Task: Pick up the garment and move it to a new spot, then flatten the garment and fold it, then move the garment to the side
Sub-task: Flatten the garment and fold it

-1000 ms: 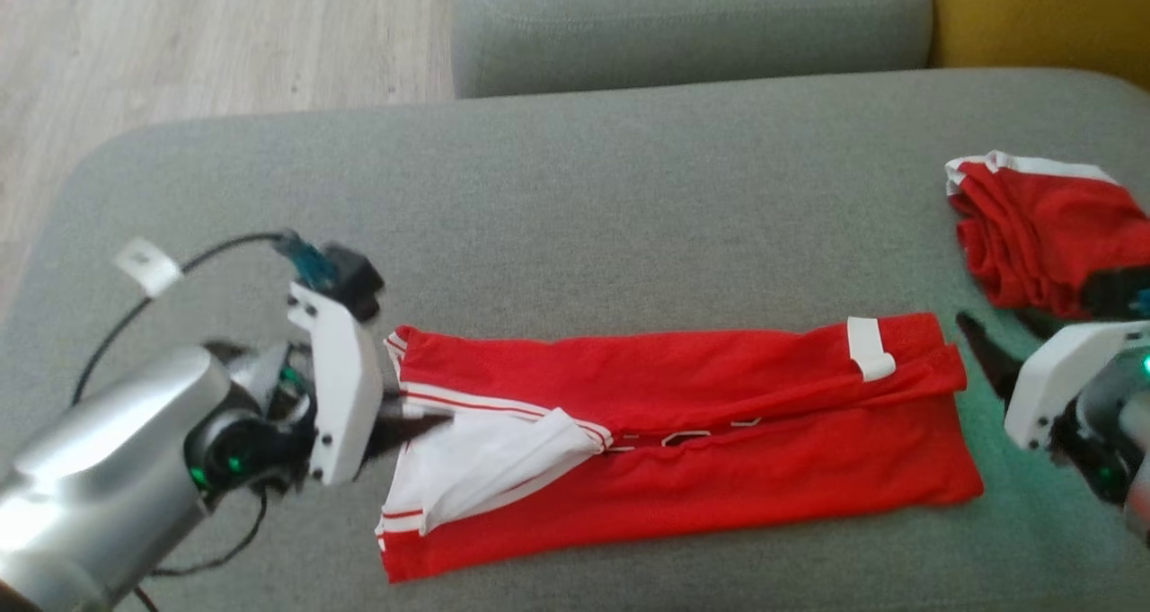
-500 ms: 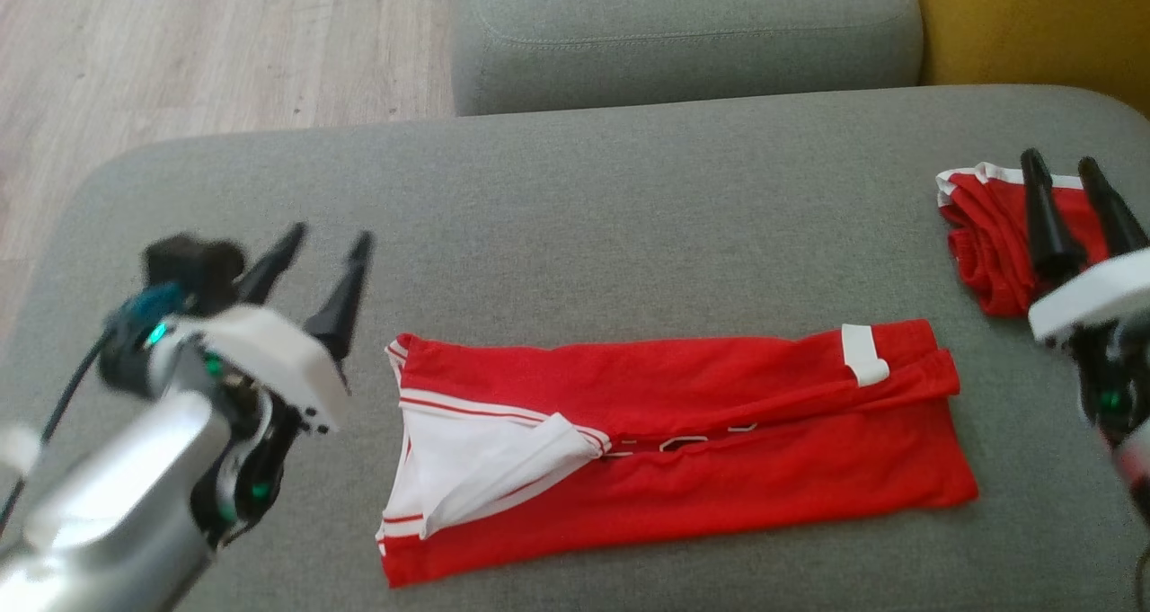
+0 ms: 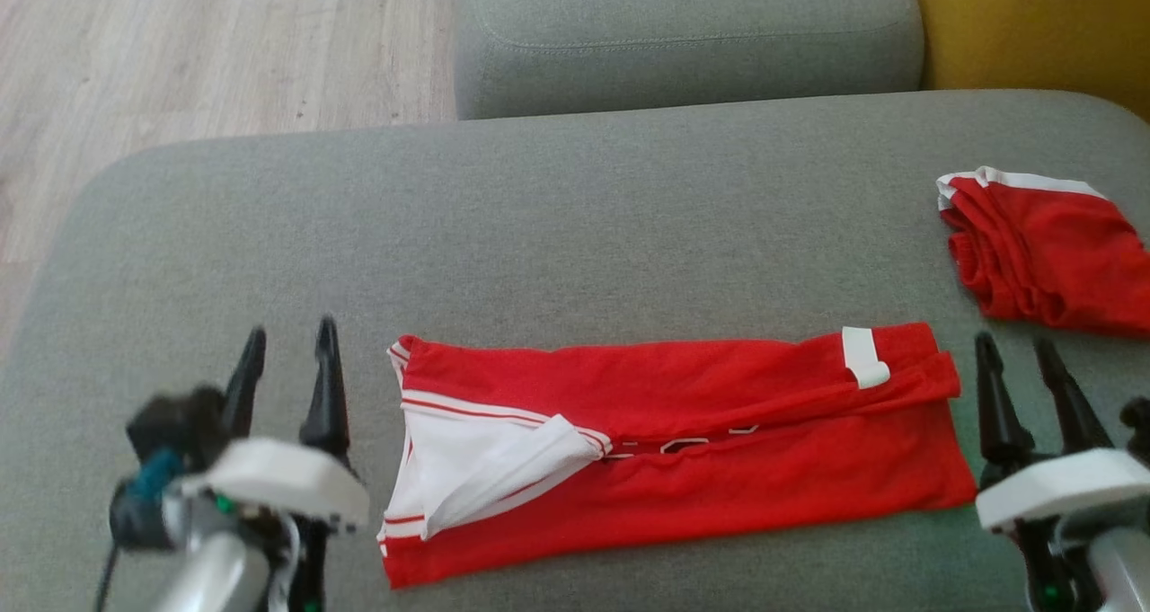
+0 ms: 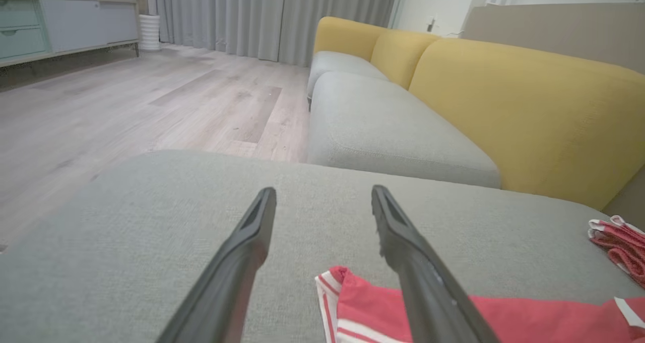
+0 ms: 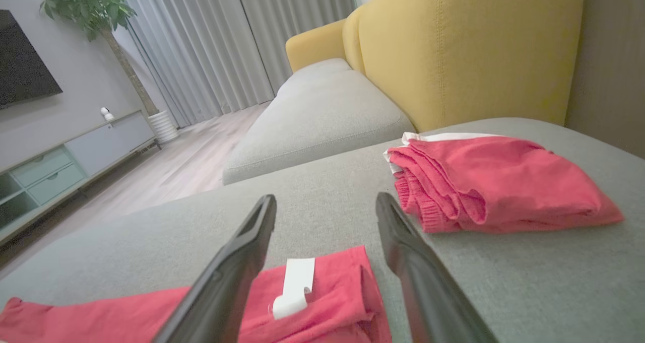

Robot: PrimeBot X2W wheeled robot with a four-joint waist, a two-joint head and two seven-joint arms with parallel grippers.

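The garment [image 3: 701, 432] is a red piece with white trim, folded into a long strip across the near part of the grey cushion [image 3: 557, 235]. Its white-lined end lies at the left and a white tag at the right. The same garment shows in the left wrist view [image 4: 504, 318] and in the right wrist view [image 5: 322, 302]. My left gripper [image 3: 287, 347] stands open just left of the strip, fingers pointing away from me, holding nothing. My right gripper [image 3: 1015, 353] stands open just right of the strip's tagged end, also holding nothing.
A second red garment [image 3: 1042, 252] lies folded at the cushion's far right, and shows again [image 5: 499, 187] in the right wrist view. Another grey seat cushion [image 3: 683, 37] and a yellow sofa back [image 3: 1033, 28] lie beyond. Wooden floor [image 3: 180, 55] drops off at the left.
Both arms have swung off the garment's ends and drawn back toward me, fingers now pointing away. The strip lies as before. The camera tilted slightly.
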